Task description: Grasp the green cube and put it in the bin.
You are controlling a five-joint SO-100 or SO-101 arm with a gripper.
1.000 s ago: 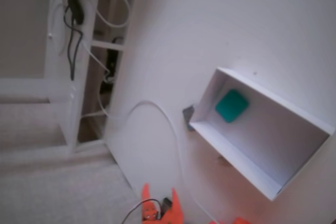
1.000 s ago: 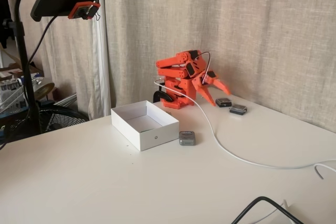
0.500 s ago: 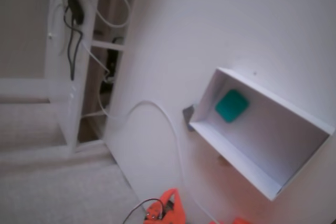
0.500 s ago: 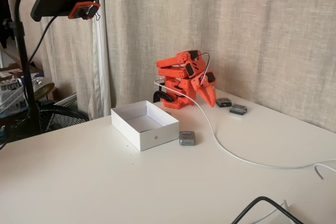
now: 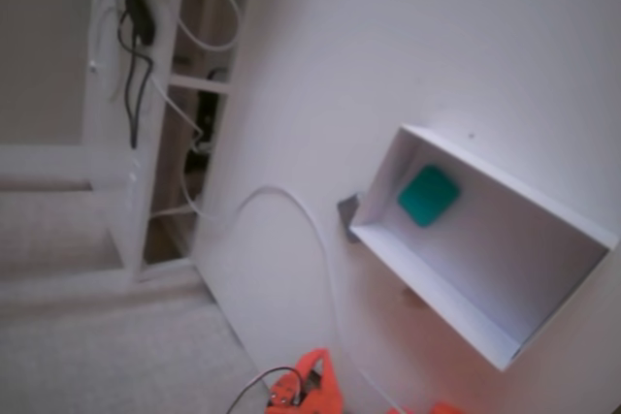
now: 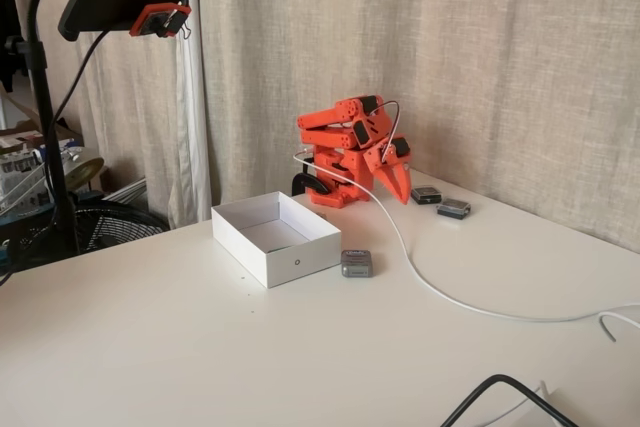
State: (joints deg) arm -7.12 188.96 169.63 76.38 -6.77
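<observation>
Pincer [image 6: 400,187] of the folded orange arm [image 6: 345,137] being held closed and pointed down at the white table [image 6: 200,347], small teal-green cube [image 5: 428,195] being kept inside the shallow white box [image 5: 543,196], well apart.

- The bin [image 6: 275,237] stands open-topped on the white table [image 6: 200,347]; only its thin low walls bar entry from the side.
- Inside it, the green cube [image 5: 428,195] lies near one end, leaving most of the floor bare.
- A small grey piece [image 6: 356,263] sits just beside the bin's outer wall.
- A white cable [image 6: 420,272] runs across the table from the folded orange arm [image 6: 345,152] towards the right edge in that fixed view.
- Two small dark pieces [image 6: 440,202] lie near the gripper [image 6: 400,187], whose fingers are closed together and point down.
- The near half of the table is bare, except for a black cable [image 6: 500,392] at its front edge.
</observation>
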